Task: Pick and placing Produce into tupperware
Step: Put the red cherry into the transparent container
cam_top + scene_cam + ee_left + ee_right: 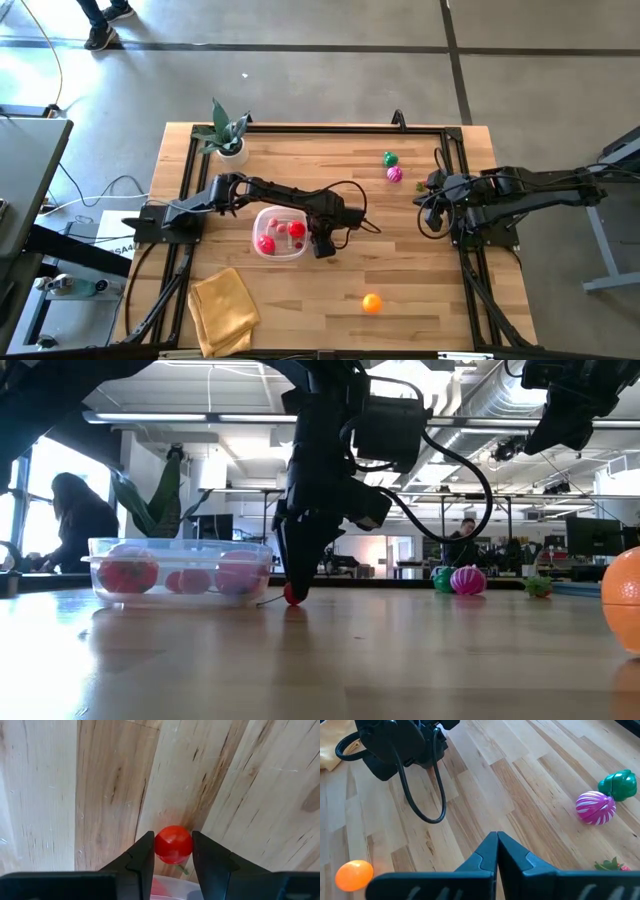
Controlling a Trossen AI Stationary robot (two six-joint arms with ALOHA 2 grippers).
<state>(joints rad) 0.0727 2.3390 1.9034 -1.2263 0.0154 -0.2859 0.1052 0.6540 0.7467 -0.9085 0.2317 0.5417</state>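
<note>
- My left pincer (172, 851) sits at the counter surface with a small red fruit (173, 844) between its fingers, both pads touching it; I judge the grip made or just closing.
- In the low view that fruit (293, 594) rests on the wood, just beside the tub's (180, 548) near wall, at about 3 o'clock from the tub in the high view.
- Step in hand, as I read it: picking this red piece. The next move calls for a straight lift clear of the rim, a short shift toward 9 o'clock over the tub (258, 222), then a release above the pieces inside.
- The tub already holds several red pieces; I cannot count them surely.
- The risk I see: the fruit is round and smooth, so it may roll out if the grip is off centre, and the rim is close enough to clip.
- Left on the counter (420, 290): an orange fruit (372, 302) at 5 o'clock from the tub, well apart.
- Farther, at 2 o'clock: a magenta piece (395, 174) touching or just beside a green one (389, 158).
- My right pincer (497, 851) waits at the counter's 3 o'clock side, fingers pressed together on nothing.
- I can read no brands, labels or writing on the tub or the food pieces.
</note>
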